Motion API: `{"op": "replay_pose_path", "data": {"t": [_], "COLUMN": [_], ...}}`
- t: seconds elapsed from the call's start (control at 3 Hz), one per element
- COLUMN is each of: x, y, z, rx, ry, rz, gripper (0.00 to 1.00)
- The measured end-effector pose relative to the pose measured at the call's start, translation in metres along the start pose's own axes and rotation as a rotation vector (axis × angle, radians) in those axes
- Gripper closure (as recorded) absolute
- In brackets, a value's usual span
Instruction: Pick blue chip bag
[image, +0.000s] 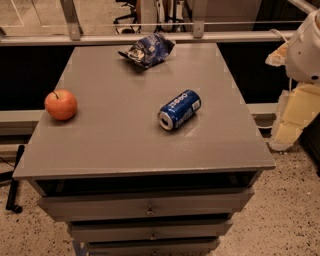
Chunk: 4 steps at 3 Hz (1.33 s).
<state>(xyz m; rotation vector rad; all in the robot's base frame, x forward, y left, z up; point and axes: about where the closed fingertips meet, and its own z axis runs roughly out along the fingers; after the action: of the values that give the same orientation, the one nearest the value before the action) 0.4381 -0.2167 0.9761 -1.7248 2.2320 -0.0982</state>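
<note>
The blue chip bag is a crumpled dark-blue foil bag with white patches. It lies at the far edge of the grey table top, near the middle. My arm's white joint shows at the top right. My gripper hangs below it at the right edge of the view, off the table's right side and far from the bag. It holds nothing that I can see.
A blue soda can lies on its side right of the table's centre. A red apple sits near the left edge. The table is a drawer unit. A rail and window ledge run behind it.
</note>
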Motion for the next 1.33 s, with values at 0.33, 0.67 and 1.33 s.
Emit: {"op": "replay_pose_path", "data": {"t": [0.33, 0.67, 1.33], "x": [0.0, -0.005, -0.078], "y": [0.0, -0.004, -0.083], "z": [0.0, 0.004, 0.052], "rx": [0.0, 0.01, 0.073], "ry": [0.0, -0.037, -0.335], "rz": [0.0, -0.024, -0.091], "gripper": [0.0, 0.0, 0.0]}}
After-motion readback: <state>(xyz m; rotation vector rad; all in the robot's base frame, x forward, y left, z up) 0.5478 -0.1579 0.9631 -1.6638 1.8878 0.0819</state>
